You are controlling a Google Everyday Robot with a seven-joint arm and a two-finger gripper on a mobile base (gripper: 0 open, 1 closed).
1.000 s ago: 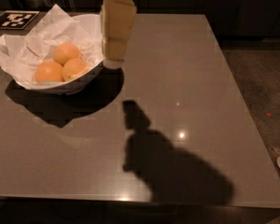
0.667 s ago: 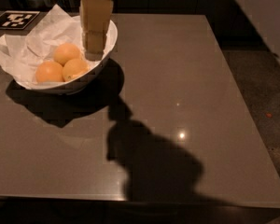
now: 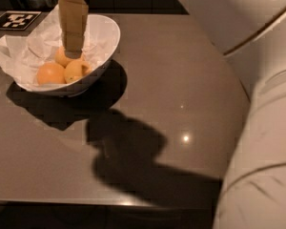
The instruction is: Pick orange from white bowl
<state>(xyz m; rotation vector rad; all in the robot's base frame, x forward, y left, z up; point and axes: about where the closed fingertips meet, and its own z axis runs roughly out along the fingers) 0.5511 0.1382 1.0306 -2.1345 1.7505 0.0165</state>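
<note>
Moved since earlier: gripper [image 3: 72, 52] has gone from the 3 o'clock rim of the white bowl [image 3: 110, 38] to a spot over its interior. A white robot body [image 3: 262, 128] has come into view along the 3 o'clock side of the scene.
Gripper position: pointing straight down into the bowl from 12 o'clock, its tan tip at the top of the rearmost fruit.
Grip state: open; cannot tell from this vantage whether it is touching the fruit.
Orange [image 3: 60, 58]: in the bowl, at 12 o'clock of the cluster of three, partly hidden behind the gripper tip.
Left orange [image 3: 50, 73]: at 8 o'clock of the cluster, fully in view.
Right orange [image 3: 77, 70]: at 4 o'clock of the cluster, just beside the left orange.
Bowl lining: crumpled white paper [image 3: 19, 56], spilling over the rim at 9 o'clock.
Bowl location: on the grey table [image 3: 181, 80], toward its 10 o'clock corner.
Marker tag [image 3: 14, 20]: black-and-white, flat on the table at 11 o'clock of the bowl.
Shadow [image 3: 128, 151]: dark patch on the tabletop at 5 o'clock of the bowl.
</note>
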